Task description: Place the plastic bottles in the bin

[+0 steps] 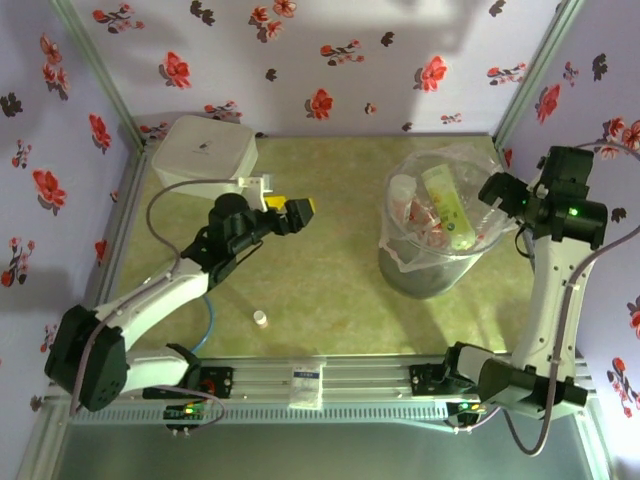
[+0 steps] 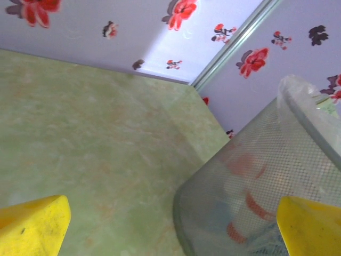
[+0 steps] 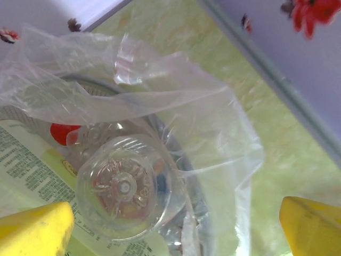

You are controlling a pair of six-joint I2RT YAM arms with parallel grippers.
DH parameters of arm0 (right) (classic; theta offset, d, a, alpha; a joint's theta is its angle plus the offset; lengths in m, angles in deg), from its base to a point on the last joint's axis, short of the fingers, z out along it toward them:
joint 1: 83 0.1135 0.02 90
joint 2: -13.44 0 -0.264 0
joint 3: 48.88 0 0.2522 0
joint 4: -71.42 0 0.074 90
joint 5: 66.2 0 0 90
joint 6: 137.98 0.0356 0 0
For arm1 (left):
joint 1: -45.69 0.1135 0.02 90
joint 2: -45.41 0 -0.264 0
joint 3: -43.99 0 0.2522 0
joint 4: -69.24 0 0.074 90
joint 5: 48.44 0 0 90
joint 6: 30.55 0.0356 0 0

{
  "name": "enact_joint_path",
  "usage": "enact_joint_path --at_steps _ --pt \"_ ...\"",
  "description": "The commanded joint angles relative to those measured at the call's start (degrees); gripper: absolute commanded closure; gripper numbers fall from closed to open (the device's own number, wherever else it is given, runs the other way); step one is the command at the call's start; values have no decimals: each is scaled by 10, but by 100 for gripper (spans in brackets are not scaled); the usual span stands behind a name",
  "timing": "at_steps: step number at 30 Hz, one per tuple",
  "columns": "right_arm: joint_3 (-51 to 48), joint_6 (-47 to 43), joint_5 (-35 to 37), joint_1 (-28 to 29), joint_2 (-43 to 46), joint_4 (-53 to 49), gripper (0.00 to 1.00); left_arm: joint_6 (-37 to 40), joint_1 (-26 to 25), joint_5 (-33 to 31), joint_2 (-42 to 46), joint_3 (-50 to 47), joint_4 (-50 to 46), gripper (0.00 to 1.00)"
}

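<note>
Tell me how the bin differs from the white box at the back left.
The bin is round and translucent grey; the white box is rounded-square and opaque. The bin is open-topped, bag-lined and holds plastic bottles; the white box is lidded. Both rest on the green table.

White arms [image 1: 160,290] with black joints, yellow fingers [image 2: 32,226].
</note>
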Motion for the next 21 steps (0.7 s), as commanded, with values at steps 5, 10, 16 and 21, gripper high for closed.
enact_joint_path --at_steps 5,10,16,21 --pt "-88 57 -209 -20 3 143 4 44 55 -10 83 -35 -112 0" --pt "-124 96 -276 7 2 199 7 56 87 -21 126 -53 -153 0" --pt "-132 127 -251 110 -12 239 8 43 141 -76 169 -56 -227 0" --pt "-114 159 -189 249 -51 288 8 47 200 -131 205 -56 -306 0"
